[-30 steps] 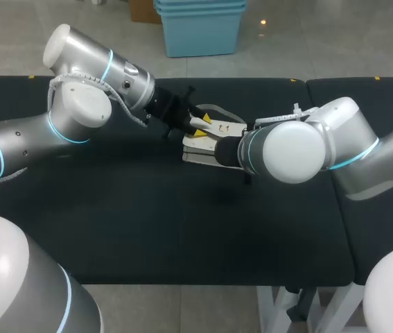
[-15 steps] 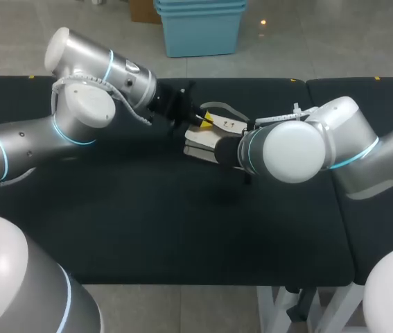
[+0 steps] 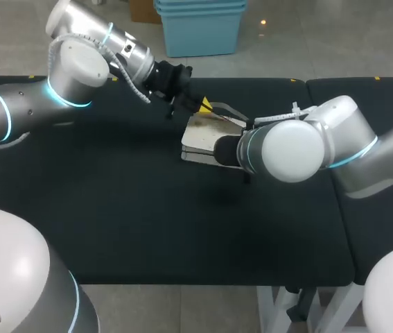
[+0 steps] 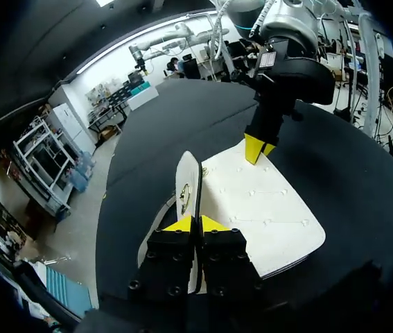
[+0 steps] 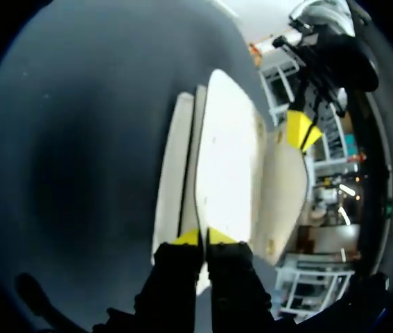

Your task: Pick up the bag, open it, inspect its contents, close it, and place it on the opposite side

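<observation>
The big black table (image 3: pixel 147 229) is looking dull and soft, like cloth. Two shiny round silver arms are reaching over it: the left arm (image 3: pixel 16 121) is coming in from 9 o'clock and the right arm (image 3: pixel 293 149) from 3 o'clock. The bag (image 3: pixel 199 132) is lying flat, a little toward 1 o'clock from the table's middle. It is cream, smooth and thin, with rounded corners and tiny stitch dots. At the bag's 12 o'clock corner, the left gripper (image 3: pixel 197 105) is pinching the thin flap (image 4: pixel 188 184) tight, and the flap is standing up on its edge. From above, the right arm's fat joint is hiding the right gripper (image 5: pixel 199 239). Its own wrist view is showing its yellow tips squeezed together on the bag's edge. The bag is sitting well away from the table's edges, and a wide stretch of dark tabletop is showing toward 6 o'clock.
</observation>
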`<state>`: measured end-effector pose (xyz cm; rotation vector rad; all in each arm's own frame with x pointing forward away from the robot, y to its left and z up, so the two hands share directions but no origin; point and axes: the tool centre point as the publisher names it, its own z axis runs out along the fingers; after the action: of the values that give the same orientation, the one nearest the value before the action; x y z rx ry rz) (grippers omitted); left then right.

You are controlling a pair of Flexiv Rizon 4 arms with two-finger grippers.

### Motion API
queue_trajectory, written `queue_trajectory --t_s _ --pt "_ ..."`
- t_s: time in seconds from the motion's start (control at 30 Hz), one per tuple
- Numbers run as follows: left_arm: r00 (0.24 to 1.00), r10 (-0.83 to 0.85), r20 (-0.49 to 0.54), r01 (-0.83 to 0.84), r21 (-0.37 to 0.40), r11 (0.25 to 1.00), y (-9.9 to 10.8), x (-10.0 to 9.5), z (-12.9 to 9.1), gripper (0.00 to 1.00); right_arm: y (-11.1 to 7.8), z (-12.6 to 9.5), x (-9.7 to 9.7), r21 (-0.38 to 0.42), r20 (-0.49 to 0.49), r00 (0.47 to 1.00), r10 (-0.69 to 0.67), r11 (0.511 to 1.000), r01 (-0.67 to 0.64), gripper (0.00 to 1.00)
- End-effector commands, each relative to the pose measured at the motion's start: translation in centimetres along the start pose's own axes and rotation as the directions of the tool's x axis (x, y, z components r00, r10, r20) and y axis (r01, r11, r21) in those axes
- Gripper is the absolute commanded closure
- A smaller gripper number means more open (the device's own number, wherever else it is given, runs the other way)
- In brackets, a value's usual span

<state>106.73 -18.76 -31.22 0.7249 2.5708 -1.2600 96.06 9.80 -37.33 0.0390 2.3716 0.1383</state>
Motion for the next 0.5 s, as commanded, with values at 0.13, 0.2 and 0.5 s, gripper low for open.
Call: queue_trajectory --t_s 0.13,0.2,0.5 --pt "0.992 -0.031 -0.123 0.033 0.009 0.999 0.6 -1.3 0.1 1.0 -0.2 0.0 0.4 -0.007 0.01 1.0 0.002 1.0 -0.002 1.0" --pt "0.99 -0.017 -0.14 0.019 0.011 1.0 0.5 -1.0 0.2 1.0 -0.2 0.0 0.4 -0.007 0.01 1.0 0.002 1.0 -0.002 1.0" --pt "0.994 0.07 -0.083 -0.07 0.002 0.998 1.2 1.4 0.6 0.13 -0.2 0.0 0.4 -0.007 0.01 1.0 0.002 1.0 -0.002 1.0"
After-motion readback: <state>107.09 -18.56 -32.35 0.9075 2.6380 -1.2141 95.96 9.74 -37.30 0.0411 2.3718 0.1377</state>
